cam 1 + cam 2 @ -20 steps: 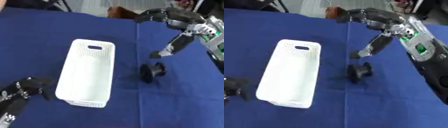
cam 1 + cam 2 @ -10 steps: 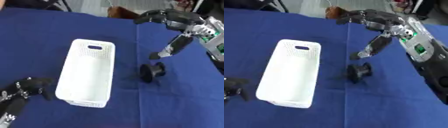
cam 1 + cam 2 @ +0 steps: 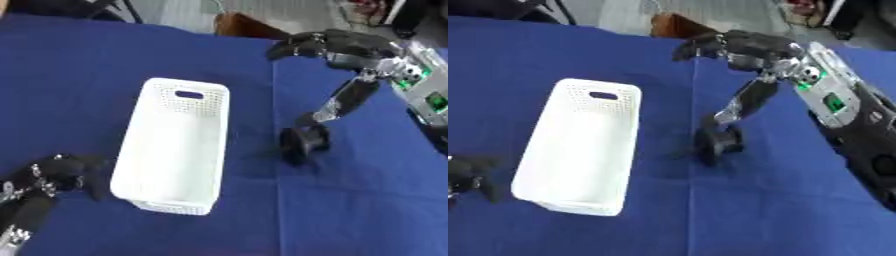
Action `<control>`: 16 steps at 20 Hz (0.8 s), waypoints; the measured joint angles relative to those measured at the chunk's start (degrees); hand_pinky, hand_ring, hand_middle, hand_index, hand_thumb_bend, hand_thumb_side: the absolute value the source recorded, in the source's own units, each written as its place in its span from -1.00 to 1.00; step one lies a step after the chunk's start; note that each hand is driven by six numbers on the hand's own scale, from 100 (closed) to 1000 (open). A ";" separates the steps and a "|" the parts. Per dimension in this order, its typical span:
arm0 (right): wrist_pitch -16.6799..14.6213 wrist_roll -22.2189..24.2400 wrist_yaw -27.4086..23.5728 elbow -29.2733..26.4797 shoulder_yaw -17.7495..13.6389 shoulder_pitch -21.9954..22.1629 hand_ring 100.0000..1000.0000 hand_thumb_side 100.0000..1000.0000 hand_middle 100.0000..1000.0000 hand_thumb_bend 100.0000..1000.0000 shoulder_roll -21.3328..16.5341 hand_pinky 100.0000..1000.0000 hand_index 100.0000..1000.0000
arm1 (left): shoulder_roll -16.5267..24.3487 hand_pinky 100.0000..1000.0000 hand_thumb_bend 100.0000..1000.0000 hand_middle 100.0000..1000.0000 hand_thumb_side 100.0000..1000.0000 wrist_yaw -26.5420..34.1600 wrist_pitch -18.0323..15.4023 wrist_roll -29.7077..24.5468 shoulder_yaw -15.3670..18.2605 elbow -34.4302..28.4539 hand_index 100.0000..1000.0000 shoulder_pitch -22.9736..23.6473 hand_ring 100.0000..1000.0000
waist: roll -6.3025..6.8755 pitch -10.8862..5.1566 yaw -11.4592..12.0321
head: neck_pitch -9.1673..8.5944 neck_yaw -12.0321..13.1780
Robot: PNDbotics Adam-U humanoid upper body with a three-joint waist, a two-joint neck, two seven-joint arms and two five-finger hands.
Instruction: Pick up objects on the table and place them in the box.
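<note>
Left eye view: nearest, the left hand (image 3: 61, 172) rests curled and empty at the lower left. Beyond it the white box (image 3: 175, 145) runs lengthwise away from the robot. Just right of it, a dark spool-like object (image 3: 304, 144) lies on the blue worktop (image 3: 367, 200), axis seemingly slanting. The right hand (image 3: 337, 47) hovers spread wide; it should straddle the spool's middle.

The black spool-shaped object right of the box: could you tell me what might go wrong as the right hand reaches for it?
The black object looks round, so the right hand, open with one digit reaching down to it, might nudge it rolling across the blue cloth. The white box looks light, so a bump when placing could shift it.
</note>
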 measured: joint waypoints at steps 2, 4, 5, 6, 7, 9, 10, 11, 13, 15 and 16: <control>0.00 0.00 0.22 0.31 0.85 0.00 0.66 -0.09 0.75 0.17 0.00 0.66 0.88 | 0.00 -0.01 -1.00 0.43 0.08 -0.18 0.00 0.00 -0.01 0.00 0.66 0.00 0.67 | -0.09 0.00 0.00 | 0.14 -0.05; 0.00 0.00 0.47 0.57 1.68 0.00 0.66 -0.09 0.74 0.17 0.00 0.66 0.88 | 0.00 -0.01 -1.00 0.43 0.08 -0.41 0.00 0.00 -0.01 0.00 0.66 0.00 0.67 | -0.18 0.00 0.01 | 0.26 -0.06; 0.00 0.00 0.66 0.75 2.02 0.00 0.66 -0.09 0.74 0.17 0.00 0.66 0.88 | 0.00 -0.01 -1.00 0.43 0.08 -0.48 0.00 0.00 -0.02 0.00 0.66 0.00 0.67 | -0.18 0.00 0.01 | 0.26 -0.06; 0.00 0.00 0.75 0.93 2.25 0.00 0.66 -0.09 0.74 0.17 0.00 0.66 0.88 | 0.00 -0.01 -1.00 0.43 0.08 -0.51 0.00 0.00 -0.02 0.00 0.66 0.00 0.67 | -0.18 0.00 0.02 | 0.26 -0.06; 0.00 0.00 0.86 1.04 2.42 0.00 0.66 -0.09 0.74 0.17 0.00 0.66 0.88 | 0.00 -0.01 -1.00 0.43 0.08 -0.52 0.00 0.00 -0.03 0.00 0.66 0.00 0.67 | -0.18 0.00 0.02 | 0.26 -0.06; 0.00 0.00 0.93 1.05 2.65 0.00 0.66 -0.09 0.74 0.17 0.00 0.66 0.88 | 0.00 -0.01 -1.00 0.43 0.08 -0.53 0.00 0.00 -0.03 0.00 0.66 0.00 0.67 | -0.18 0.00 0.05 | 0.26 -0.07; 0.00 0.00 0.98 1.06 2.72 0.00 0.66 -0.09 0.74 0.17 0.00 0.65 0.88 | 0.00 -0.01 -1.00 0.43 0.08 -0.54 0.00 0.00 -0.03 0.00 0.66 0.00 0.67 | -0.18 0.00 0.06 | 0.26 -0.07; 0.00 0.00 1.05 1.06 2.73 0.00 0.66 -0.09 0.74 0.17 0.00 0.65 0.88 | 0.00 -0.01 -1.00 0.43 0.08 -0.54 0.00 0.00 -0.03 0.00 0.66 0.00 0.67 | -0.18 0.00 0.07 | 0.26 -0.07; 0.00 0.00 1.15 1.09 2.77 0.00 0.65 -0.10 0.74 0.18 0.00 0.65 0.87 | 0.00 -0.01 -1.00 0.43 0.08 -0.64 0.00 0.00 -0.03 0.00 0.66 0.00 0.67 | -0.19 0.00 0.11 | 0.26 -0.07; 0.00 0.00 1.20 1.24 3.01 0.00 0.65 -0.10 0.74 0.18 0.00 0.65 0.87 | 0.00 -0.01 -1.00 0.43 0.08 -0.71 0.00 0.00 -0.03 0.00 0.66 0.00 0.67 | -0.21 0.00 0.14 | 0.26 -0.07; 0.00 0.00 1.23 1.37 3.11 0.00 0.65 -0.10 0.74 0.18 0.01 0.64 0.87 | 0.00 -0.01 -1.00 0.43 0.08 -0.73 0.00 0.00 -0.03 0.00 0.66 0.00 0.67 | -0.21 0.00 0.16 | 0.26 -0.07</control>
